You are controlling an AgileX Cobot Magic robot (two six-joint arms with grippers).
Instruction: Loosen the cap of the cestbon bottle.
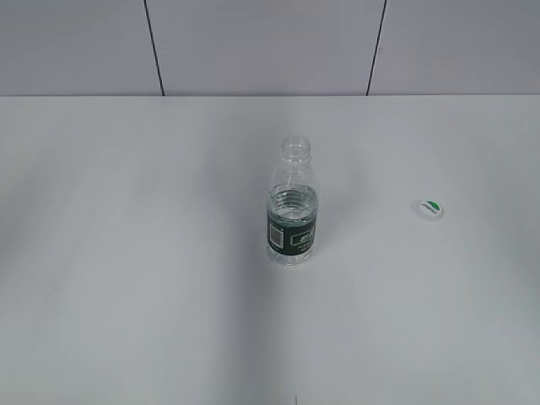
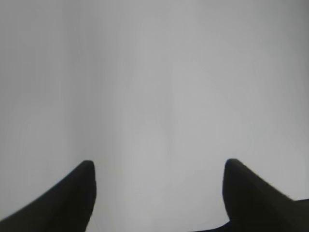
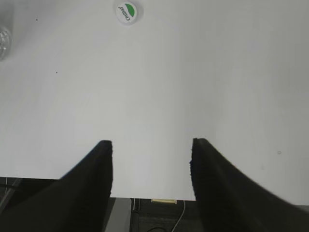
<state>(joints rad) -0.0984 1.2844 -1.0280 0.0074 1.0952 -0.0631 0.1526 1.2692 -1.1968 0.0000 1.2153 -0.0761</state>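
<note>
**Cestbon bottle, uncapped, on white table**

Cestbon bottle [image 1: 294,211]: clear plastic, upright near the middle of the table, dark green label band around its lower body, water level just above the band, ribbed neck open at the top. A sliver of its clear body shows at the upper left edge of the right wrist view [image 3: 4,41].

Cap [image 1: 429,208]: white, round, green leaf mark facing up, lying flat on the table well apart from the bottle, to its right; also seen near the top of the right wrist view [image 3: 127,12].

Right gripper [image 3: 151,162]: dark fingers spread wide, holding nothing, hovering at the table's near edge; dark floor and a cable visible below.

Left gripper [image 2: 159,183]: fingers spread wide, holding nothing, over bare pale surface.

Table [image 1: 126,278]: plain white, matte, softly shaded.

Wall [image 1: 261,46]: pale grey panels divided by two dark slanted seams.
</note>
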